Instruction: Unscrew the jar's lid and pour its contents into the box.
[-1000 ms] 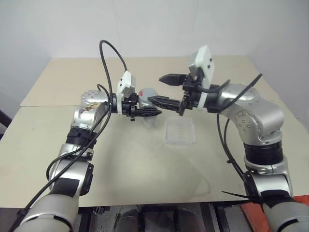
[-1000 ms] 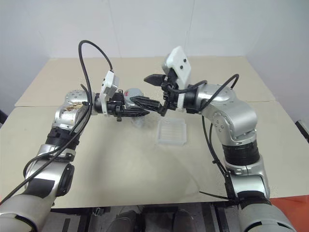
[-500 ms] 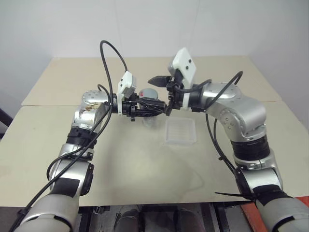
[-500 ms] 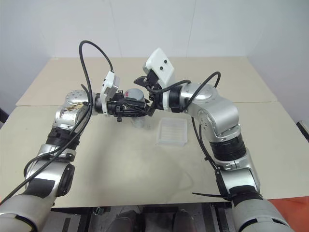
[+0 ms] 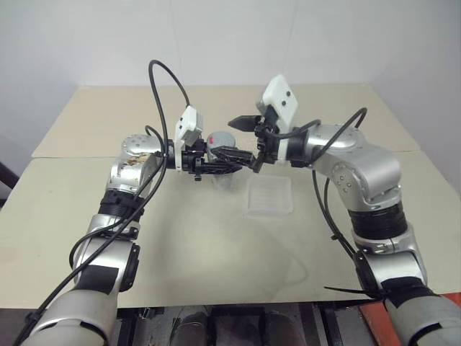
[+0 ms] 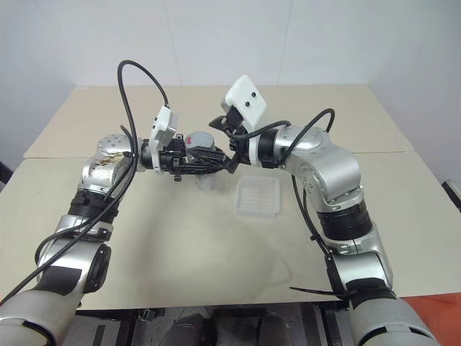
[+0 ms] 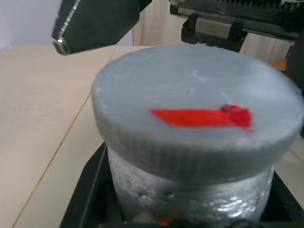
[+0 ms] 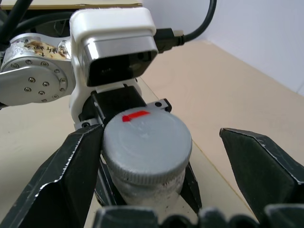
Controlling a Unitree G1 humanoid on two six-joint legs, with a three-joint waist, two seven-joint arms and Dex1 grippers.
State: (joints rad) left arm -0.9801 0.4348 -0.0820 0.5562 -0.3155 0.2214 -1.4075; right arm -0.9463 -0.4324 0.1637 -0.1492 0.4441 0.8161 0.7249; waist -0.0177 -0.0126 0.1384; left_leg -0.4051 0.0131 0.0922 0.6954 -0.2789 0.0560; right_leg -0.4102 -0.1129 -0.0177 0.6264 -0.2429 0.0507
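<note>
Over the last second the right gripper [image 8: 156,190] has come in from beside the jar [image 8: 145,187], and its spread fingers now stand on either side of the lid [image 8: 146,141] without closing on it. So I judge the unscrewing can begin next. The left gripper [image 5: 216,161] is pinching the jar, held above the table [image 5: 86,122]. The lid is still on. The box [image 5: 269,195] lies on the table just beside and below the jar, apparently with nothing in it.
</note>
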